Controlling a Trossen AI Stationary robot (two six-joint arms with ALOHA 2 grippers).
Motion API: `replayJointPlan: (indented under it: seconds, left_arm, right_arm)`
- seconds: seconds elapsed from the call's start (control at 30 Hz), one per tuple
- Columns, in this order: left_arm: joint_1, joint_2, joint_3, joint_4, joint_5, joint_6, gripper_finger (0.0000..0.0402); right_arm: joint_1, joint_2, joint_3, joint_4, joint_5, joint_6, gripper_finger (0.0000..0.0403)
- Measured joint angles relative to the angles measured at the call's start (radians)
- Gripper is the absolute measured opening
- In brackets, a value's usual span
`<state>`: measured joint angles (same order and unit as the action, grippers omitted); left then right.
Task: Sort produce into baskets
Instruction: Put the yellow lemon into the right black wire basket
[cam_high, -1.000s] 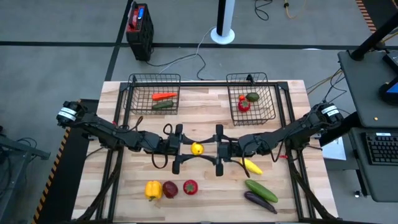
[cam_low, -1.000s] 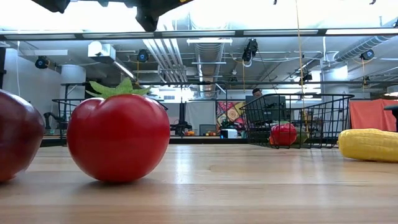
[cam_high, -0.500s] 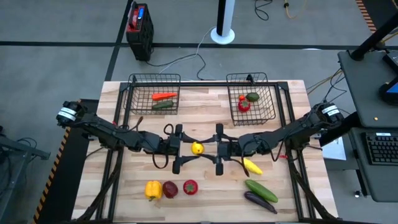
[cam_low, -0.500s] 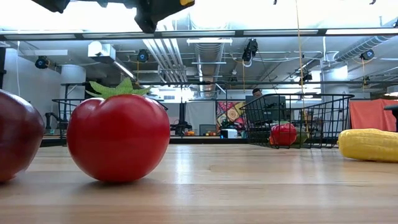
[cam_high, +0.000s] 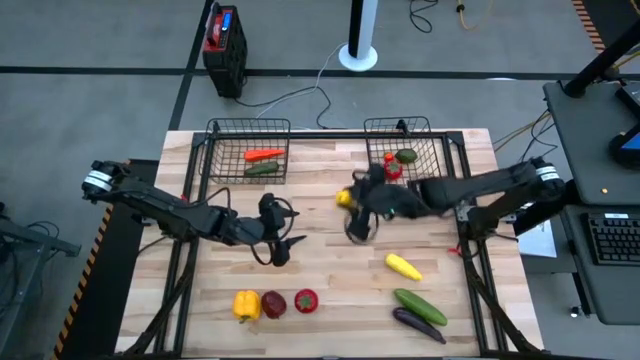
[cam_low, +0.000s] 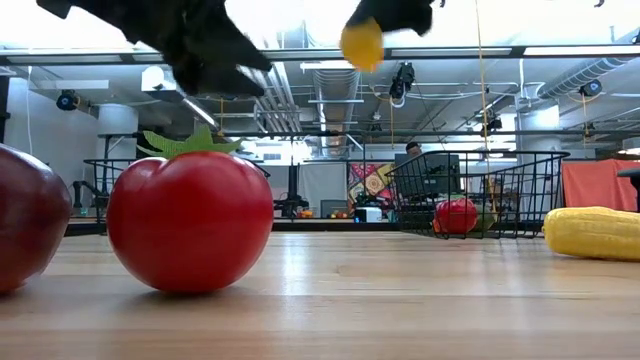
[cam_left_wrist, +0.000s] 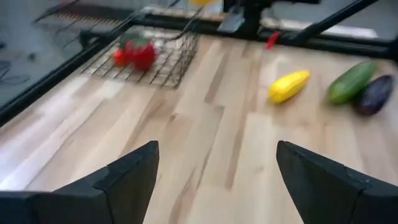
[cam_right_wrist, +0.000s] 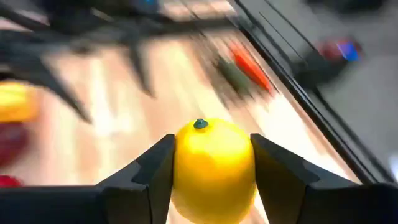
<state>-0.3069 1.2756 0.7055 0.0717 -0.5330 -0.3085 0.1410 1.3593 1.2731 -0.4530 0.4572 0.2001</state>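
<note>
Wooden table (cam_high: 330, 280), grey floor around | high: right gripper (cam_high: 350, 200) clamps lemon (cam_high: 344, 198) just beside right basket (cam_high: 404, 168); left gripper (cam_high: 283, 232) spread, nothing held, tomato (cam_high: 306, 299) near | low: lemon (cam_low: 362, 44) raised above table | right wrist: fingers (cam_right_wrist: 149, 171) squeeze lemon | left wrist: fingers (cam_left_wrist: 134, 171) wide apart.

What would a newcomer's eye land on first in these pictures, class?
Probably the yellow lemon clamped in the right pincer, lifted above the table middle, near the right basket. Next, the big red tomato filling the low view, at the table's front edge.
</note>
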Motion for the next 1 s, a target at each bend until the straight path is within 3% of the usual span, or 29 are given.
replayJointPlan:
  seconds: [0.2,0.47,0.7,1.0]
  left_arm:
    - [0.000,-0.003,0.000,-0.027,-0.002,-0.041,0.0306]
    - [0.000,-0.003,0.000,-0.027,-0.003,-0.049,0.0306]
    - [0.000,-0.002,0.000,-0.028,-0.008,-0.049,0.0306]
    - [0.000,-0.002,0.000,-0.028,-0.009,-0.049,0.0306]
  right_arm:
    - [-0.188,0.002,0.123,-0.414,0.017,0.190,0.0182]
    - [-0.492,0.002,0.115,-0.680,0.012,0.325,0.0182]
    - [-0.664,0.004,-0.001,-0.717,-0.084,0.352,0.0183]
    - [-0.725,0.004,-0.104,-0.716,-0.098,0.338,0.0184]
